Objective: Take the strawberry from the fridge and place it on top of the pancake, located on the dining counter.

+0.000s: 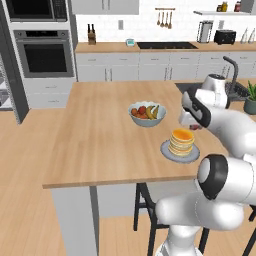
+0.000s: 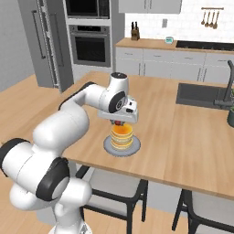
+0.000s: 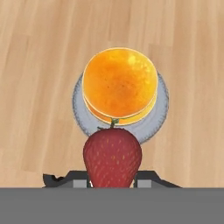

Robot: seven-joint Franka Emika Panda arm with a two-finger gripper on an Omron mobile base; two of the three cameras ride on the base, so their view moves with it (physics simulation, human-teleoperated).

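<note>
your gripper (image 3: 112, 181) pinches the strawberry (image 3: 112, 156) at the pancake's (image 3: 120, 83) 6 o'clock edge; bare dining counter (image 3: 39, 57) lies open all around the plate (image 3: 160, 107).

One strawberry (image 3: 112, 156) sits between the fingers (image 3: 144, 178). Beyond them, on the desk (image 1: 95, 135), stands one stack of pancakes (image 3: 120, 84) on one round grey plate (image 3: 159, 109); how many pancakes make up the stack cannot be told for sure. Past the plate, farther from the fingers, is one grey fruit bowl (image 1: 147, 114) holding several mixed fruits, too small to count. Two dark stools (image 2: 114, 192) stand under the desk edge.
</note>
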